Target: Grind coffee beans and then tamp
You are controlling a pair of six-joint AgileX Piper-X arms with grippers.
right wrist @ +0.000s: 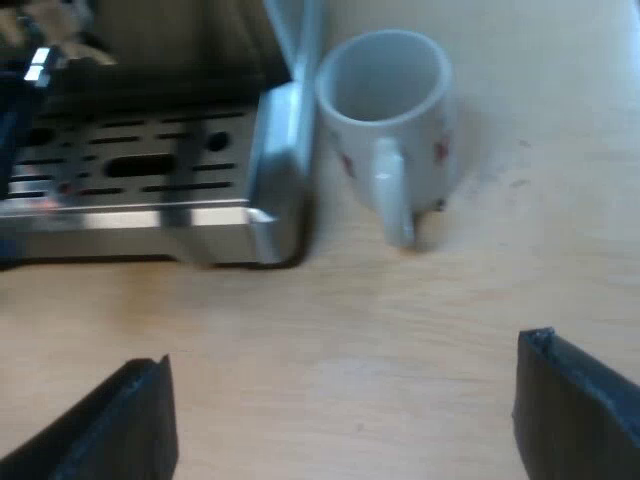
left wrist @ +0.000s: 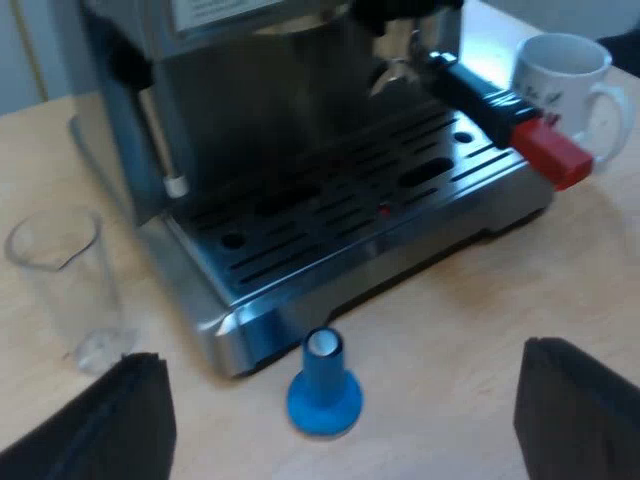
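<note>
The espresso machine (left wrist: 300,130) stands on a wooden table, its slotted drip tray (left wrist: 340,215) facing me. The metal holder is locked into the machine's front, its dark handle (left wrist: 480,95) sticking out and ending in red (left wrist: 553,152). A blue tamper (left wrist: 324,390) stands upright on the table just before the drip tray. My left gripper (left wrist: 340,425) is open, hovering a little above and short of the tamper. My right gripper (right wrist: 345,415) is open above bare table, short of the white mug (right wrist: 385,110) and the drip tray's corner (right wrist: 270,190).
A clear measuring glass (left wrist: 65,285) stands on the table beside the machine's base. The white mug (left wrist: 565,85) sits close to the red handle end, right by the drip tray's side. Bare wooden table (right wrist: 400,320) lies under my right gripper.
</note>
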